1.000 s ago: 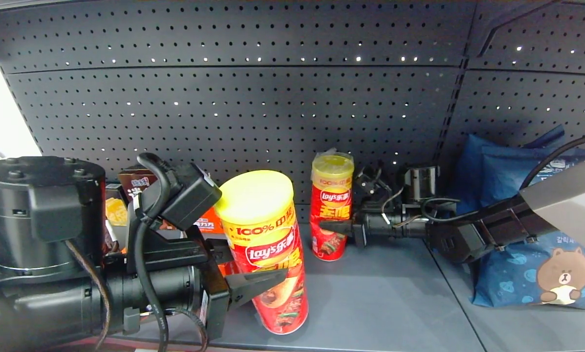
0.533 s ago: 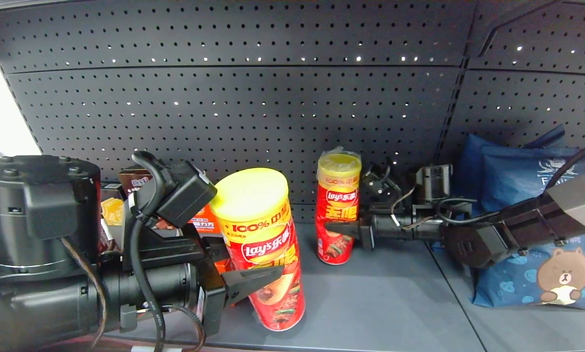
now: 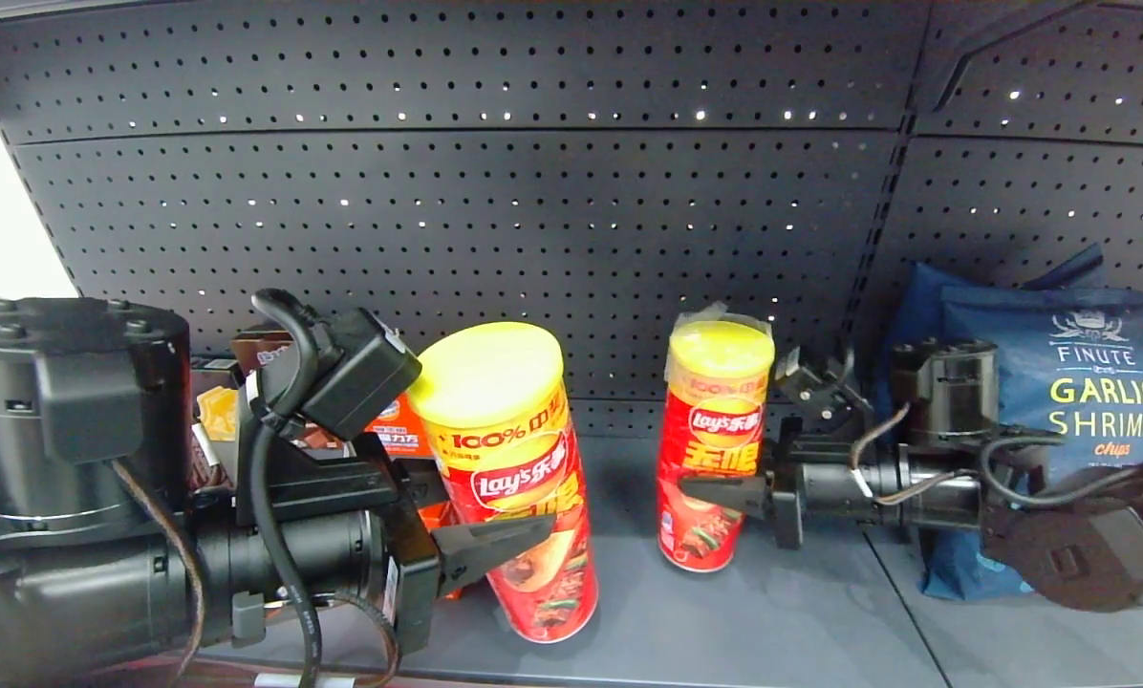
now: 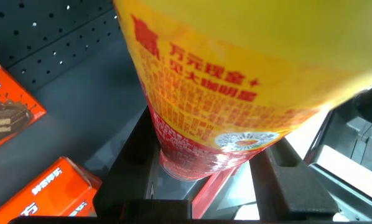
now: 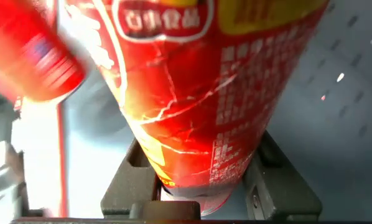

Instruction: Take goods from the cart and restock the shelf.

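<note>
We've got the left gripper clamped on the big chip can, the right gripper clamped on the small chip can. Both wear yellow lids, contents hidden.

The near chip can has red writing on its yellow band and a round logo below. The far chip can wears the same marks. The blue bag has yellow and white words. The orange box has white letters, maybe a name.
</note>
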Controlling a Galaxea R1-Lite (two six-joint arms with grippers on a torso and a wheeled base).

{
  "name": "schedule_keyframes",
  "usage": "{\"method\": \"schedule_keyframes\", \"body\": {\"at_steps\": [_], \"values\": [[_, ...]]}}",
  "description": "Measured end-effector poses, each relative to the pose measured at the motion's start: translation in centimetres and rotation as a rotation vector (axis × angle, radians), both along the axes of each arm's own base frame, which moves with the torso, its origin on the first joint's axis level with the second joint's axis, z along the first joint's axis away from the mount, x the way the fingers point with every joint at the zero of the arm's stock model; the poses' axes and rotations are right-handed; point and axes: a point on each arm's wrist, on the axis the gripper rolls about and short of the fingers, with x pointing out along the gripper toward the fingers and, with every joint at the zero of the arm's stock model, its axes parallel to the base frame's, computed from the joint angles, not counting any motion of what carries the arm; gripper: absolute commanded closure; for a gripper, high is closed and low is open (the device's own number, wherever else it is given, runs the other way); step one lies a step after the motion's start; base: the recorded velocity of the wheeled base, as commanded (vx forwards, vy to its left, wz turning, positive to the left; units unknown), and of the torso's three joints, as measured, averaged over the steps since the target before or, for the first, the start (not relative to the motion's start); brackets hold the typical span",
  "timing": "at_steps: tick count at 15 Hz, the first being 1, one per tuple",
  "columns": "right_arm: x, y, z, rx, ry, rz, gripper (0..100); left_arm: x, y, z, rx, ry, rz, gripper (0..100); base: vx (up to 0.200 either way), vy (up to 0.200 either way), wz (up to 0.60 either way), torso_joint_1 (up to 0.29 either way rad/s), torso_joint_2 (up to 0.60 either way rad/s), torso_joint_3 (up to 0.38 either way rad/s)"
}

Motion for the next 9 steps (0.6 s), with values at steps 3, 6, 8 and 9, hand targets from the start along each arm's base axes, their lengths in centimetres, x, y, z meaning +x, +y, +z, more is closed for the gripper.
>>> {"method": "schedule_keyframes", "body": {"at_steps": [3, 6, 8, 9], "values": [[-3.6, -1.3, -0.3, 0.012, 0.015, 0.012, 100, 0.0, 0.0, 0.1, -0.002, -0.004, 0.001, 100, 0.000, 0.000, 0.00, 0.000, 0.00, 0.000], [-6.1, -1.5, 0.0, 0.046, 0.013, 0.039, 100, 0.0, -0.1, 0.2, -0.001, -0.007, 0.002, 100, 0.000, 0.000, 0.00, 0.000, 0.00, 0.000], [-7.1, -1.4, 0.1, 0.057, 0.018, 0.058, 100, 0.0, -0.1, 0.2, 0.000, -0.006, 0.002, 100, 0.000, 0.000, 0.00, 0.000, 0.00, 0.000], [-7.4, -1.3, 0.0, 0.057, 0.022, 0.066, 100, 0.0, -0.1, 0.1, 0.001, -0.006, 0.002, 100, 0.000, 0.000, 0.00, 0.000, 0.00, 0.000]]}}
